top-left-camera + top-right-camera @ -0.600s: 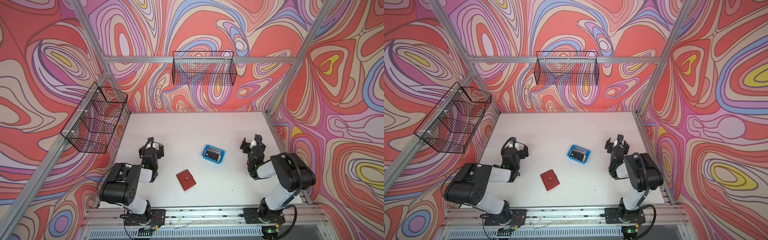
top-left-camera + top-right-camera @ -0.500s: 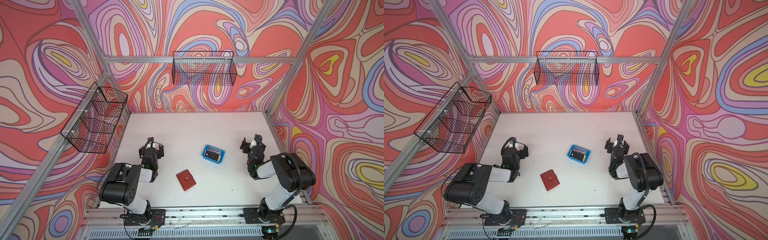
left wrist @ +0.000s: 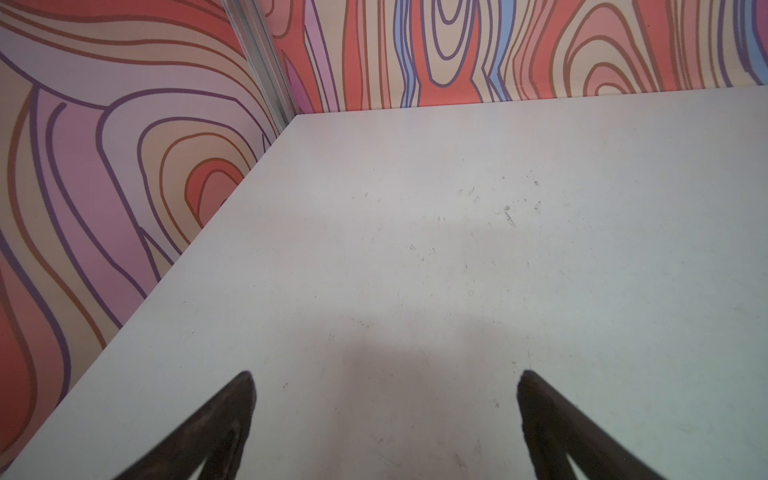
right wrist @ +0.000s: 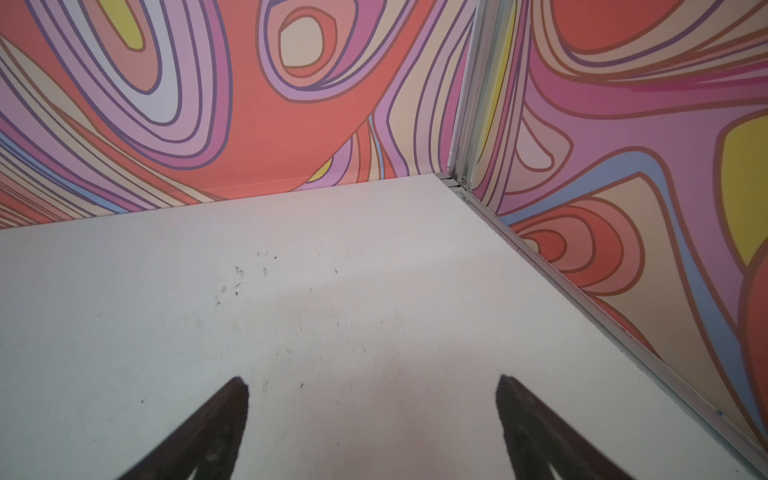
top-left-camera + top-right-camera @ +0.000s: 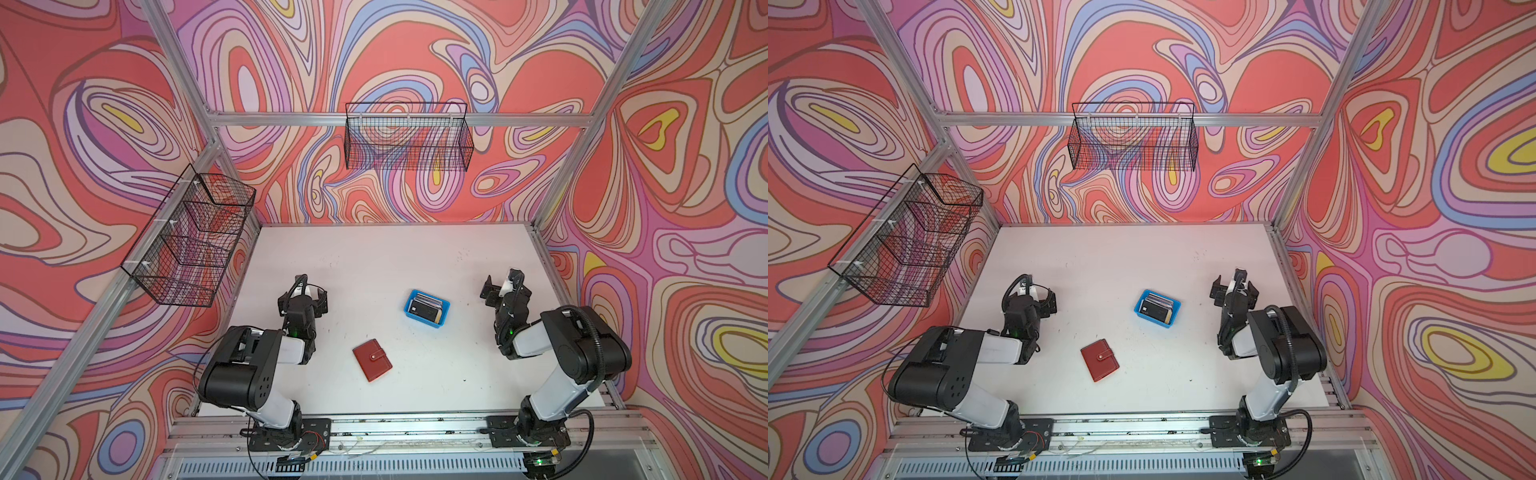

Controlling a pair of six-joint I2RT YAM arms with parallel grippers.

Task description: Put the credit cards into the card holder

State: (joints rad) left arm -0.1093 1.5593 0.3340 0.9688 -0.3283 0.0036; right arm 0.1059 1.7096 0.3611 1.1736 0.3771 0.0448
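Nothing is begun, by the look of it: the left claw [image 5: 302,296] and the right claw [image 5: 505,286] both stand spread wide and empty, each low over bare table [image 5: 374,266] on its own side; the wrist views show only white surface between the fingers. The holder [image 5: 372,360] lies flat and closed between the two arms, nearer the front rail, its snap tab apparently fastened; the cards [image 5: 427,308] sit stacked in a small blue tray [image 5: 420,320], well apart from the holder and closer to the right arm. The first step is probably to open the holder, and it likely needs both arms: one claw pressing the cover down near the spine, the other catching the tab's free end and peeling upward so that the snap lets go without dragging the whole booklet; a one-armed pull would probably just slide it. The cards are thin and slick, so it seems wiser to take one at a time by an edge that shows above the tray wall; the tray is light and may shift.
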